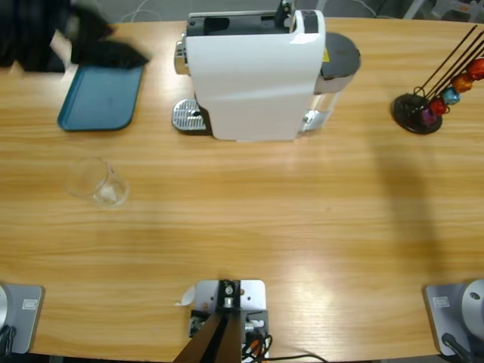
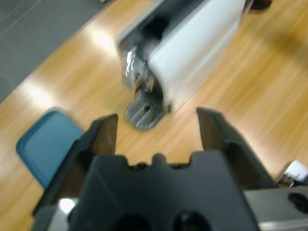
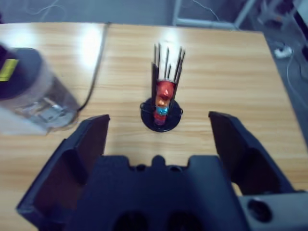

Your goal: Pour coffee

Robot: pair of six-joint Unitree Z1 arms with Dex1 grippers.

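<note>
Spanning all three views, the long wooden table (image 1: 302, 227) carries everything. The white coffee machine (image 1: 253, 76) stands at its far edge near the middle, with a metal drip grid (image 1: 189, 116) at the foot of its left end. A blue tray (image 1: 102, 98) lies flat well to the left of the machine, and a dark blurred shape covers the tray's far corner; it is my left gripper.

The left gripper (image 2: 157, 118) hangs above the table with its jaws spread wide and nothing between them, looking down at the machine's spout end, the grid and the tray. The right gripper (image 3: 159, 119) is equally wide and empty, aimed at the capsule stand (image 1: 423, 113) near the right end of the table.

A clear glass cup (image 1: 98, 185) stands alone on bare wood, nearer the camera than the tray and well apart from the machine. It is clear, with no coffee inside it.

The step in hand looks like reaching for the cup, with pouring not yet begun. The left gripper seems better placed. It should come down with its jaws either side of the cup wall, close gently on the thin glass, and lift level.
</note>
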